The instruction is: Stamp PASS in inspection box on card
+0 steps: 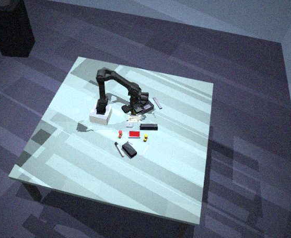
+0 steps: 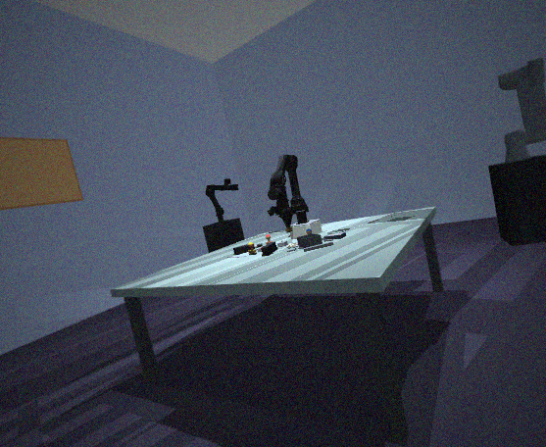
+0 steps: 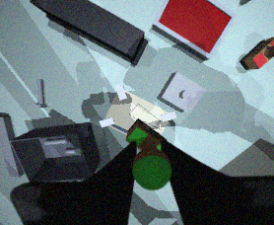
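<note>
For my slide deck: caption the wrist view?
Black gripper holds green-knobbed stamp above cream card, red ink pad beyond.

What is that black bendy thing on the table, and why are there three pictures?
It is a robot arm that stands on a white block. One camera looks down from above, one watches from across the room, and one rides by the arm's claw. The claw is shut on a stamp with a green knob and holds it over a pale card taped to the table. Nearby lie a red ink pad, a red-topped stamp, a yellow-topped stamp, a marker and some dark blocks.
</note>
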### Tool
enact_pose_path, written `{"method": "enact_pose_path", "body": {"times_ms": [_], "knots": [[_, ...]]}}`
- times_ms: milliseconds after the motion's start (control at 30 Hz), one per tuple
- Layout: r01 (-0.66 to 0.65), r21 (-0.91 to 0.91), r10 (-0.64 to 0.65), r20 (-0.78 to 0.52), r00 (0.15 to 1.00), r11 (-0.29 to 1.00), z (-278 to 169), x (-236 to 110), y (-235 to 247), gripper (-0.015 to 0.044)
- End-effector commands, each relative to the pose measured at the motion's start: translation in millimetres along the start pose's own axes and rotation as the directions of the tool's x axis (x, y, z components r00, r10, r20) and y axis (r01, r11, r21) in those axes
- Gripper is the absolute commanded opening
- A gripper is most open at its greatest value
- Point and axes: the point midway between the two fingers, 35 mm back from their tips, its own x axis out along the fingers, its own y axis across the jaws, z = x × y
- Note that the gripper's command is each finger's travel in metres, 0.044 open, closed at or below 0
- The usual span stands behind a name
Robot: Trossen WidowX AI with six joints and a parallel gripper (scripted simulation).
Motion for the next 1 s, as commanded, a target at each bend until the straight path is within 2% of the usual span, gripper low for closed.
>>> {"method": "enact_pose_path", "body": {"times_ms": [0, 967], "knots": [[-0.002, 0.012, 0.002, 0.0, 1.0, 1.0, -2, 2, 0, 0.0], [-0.002, 0.012, 0.002, 0.0, 1.0, 1.0, -1, 21, 2, 0.0]]}}
